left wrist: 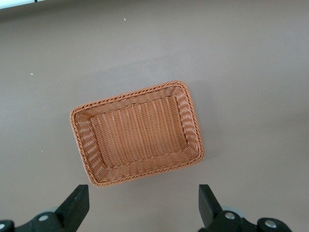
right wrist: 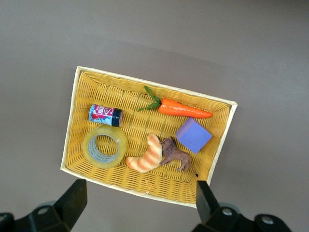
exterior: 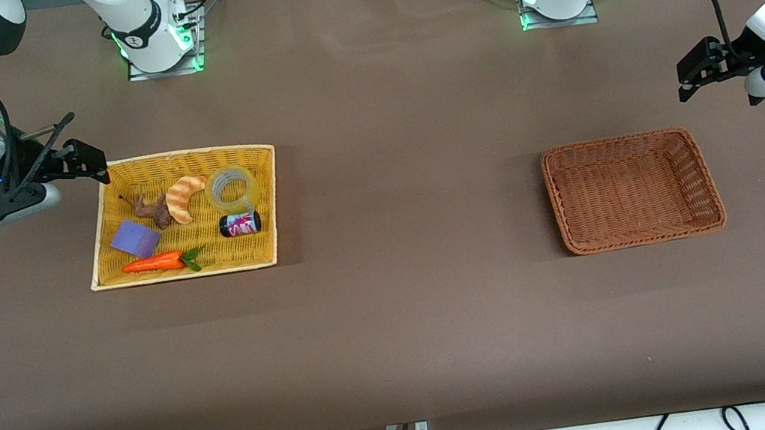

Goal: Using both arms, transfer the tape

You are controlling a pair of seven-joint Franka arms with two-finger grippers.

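The tape (exterior: 231, 187), a translucent yellowish ring, lies flat in the yellow basket (exterior: 99, 234), beside the croissant toy and above the small can; it also shows in the right wrist view (right wrist: 105, 147). My right gripper (exterior: 85, 162) is open and empty in the air just off the yellow basket's corner at the right arm's end of the table (right wrist: 140, 203). My left gripper (exterior: 698, 69) is open and empty in the air at the left arm's end, off the corner of the empty brown basket (exterior: 707, 178); that whole basket shows in the left wrist view above the gripper (left wrist: 144, 208).
The yellow basket also holds a croissant toy (exterior: 185, 197), a small dark can (exterior: 240, 224), a purple block (exterior: 134, 238), a toy carrot (exterior: 158, 263) and a brown animal figure (exterior: 153, 210). Bare brown table (exterior: 409, 188) lies between the two baskets.
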